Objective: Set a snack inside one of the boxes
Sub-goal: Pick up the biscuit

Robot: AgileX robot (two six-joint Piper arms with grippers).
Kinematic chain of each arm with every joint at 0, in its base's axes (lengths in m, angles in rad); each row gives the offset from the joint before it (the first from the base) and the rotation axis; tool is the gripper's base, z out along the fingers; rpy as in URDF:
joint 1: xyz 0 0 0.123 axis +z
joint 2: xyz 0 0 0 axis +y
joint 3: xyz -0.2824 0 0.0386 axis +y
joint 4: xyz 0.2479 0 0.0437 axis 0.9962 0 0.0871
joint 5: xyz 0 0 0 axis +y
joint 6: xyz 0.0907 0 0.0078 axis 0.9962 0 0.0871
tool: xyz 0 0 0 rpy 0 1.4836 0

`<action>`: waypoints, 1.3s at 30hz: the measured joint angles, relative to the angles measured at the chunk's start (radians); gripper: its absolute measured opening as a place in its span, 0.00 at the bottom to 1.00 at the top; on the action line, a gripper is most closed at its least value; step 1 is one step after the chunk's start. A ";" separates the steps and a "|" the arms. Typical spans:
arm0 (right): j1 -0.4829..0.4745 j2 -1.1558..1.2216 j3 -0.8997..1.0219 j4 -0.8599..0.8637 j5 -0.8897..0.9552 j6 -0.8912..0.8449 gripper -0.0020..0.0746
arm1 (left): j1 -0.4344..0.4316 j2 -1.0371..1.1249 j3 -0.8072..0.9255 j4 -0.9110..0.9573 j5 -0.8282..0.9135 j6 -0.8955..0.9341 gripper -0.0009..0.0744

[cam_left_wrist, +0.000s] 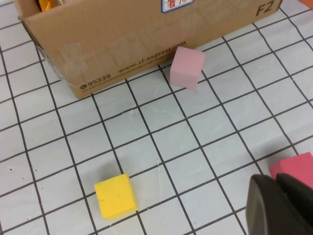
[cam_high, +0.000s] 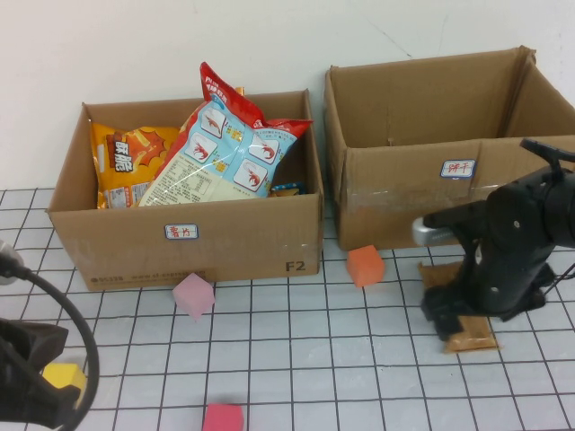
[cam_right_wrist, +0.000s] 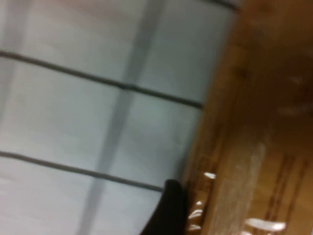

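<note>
A flat brown snack packet (cam_high: 473, 340) lies on the grid table in front of the right cardboard box (cam_high: 404, 206). My right gripper (cam_high: 452, 325) is down on it and open. In the right wrist view one dark finger (cam_right_wrist: 169, 209) sits at the edge of the brown packet (cam_right_wrist: 254, 147), and the other finger is out of view. The left cardboard box (cam_high: 225, 238) holds an orange snack bag (cam_high: 130, 162) and a blue-and-red snack bag (cam_high: 225, 148). My left gripper (cam_high: 31, 382) is shut and empty at the near left; it also shows in the left wrist view (cam_left_wrist: 281, 205).
Foam cubes lie on the table: pink (cam_high: 194, 295) by the left box, orange (cam_high: 365, 266) between the boxes, yellow (cam_high: 63, 377) and red (cam_high: 223, 418) near the front. The left wrist view shows the pink (cam_left_wrist: 187, 67), yellow (cam_left_wrist: 115, 196) and red (cam_left_wrist: 293, 169) cubes.
</note>
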 joint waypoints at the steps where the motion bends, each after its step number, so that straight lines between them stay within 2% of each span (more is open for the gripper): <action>1: 0.000 0.000 0.000 -0.028 0.015 0.014 0.93 | 0.000 0.000 0.000 0.000 0.000 0.000 0.01; 17: 0.000 0.000 0.000 -0.021 0.003 0.019 0.92 | 0.000 0.000 0.000 -0.034 0.007 -0.002 0.01; 22: 0.000 0.000 0.000 -0.021 0.003 0.016 0.85 | 0.000 0.000 0.000 -0.034 0.012 -0.002 0.01; 29: 0.000 0.015 -0.003 -0.020 0.022 -0.004 0.63 | 0.000 0.000 0.000 -0.034 0.015 0.000 0.01; 35: 0.000 0.020 -0.009 -0.020 0.049 -0.042 0.63 | 0.000 0.000 0.000 -0.034 0.015 -0.002 0.01; 39: 0.000 0.011 -0.019 -0.020 0.138 -0.065 0.63 | 0.000 0.000 0.000 -0.034 0.015 -0.002 0.01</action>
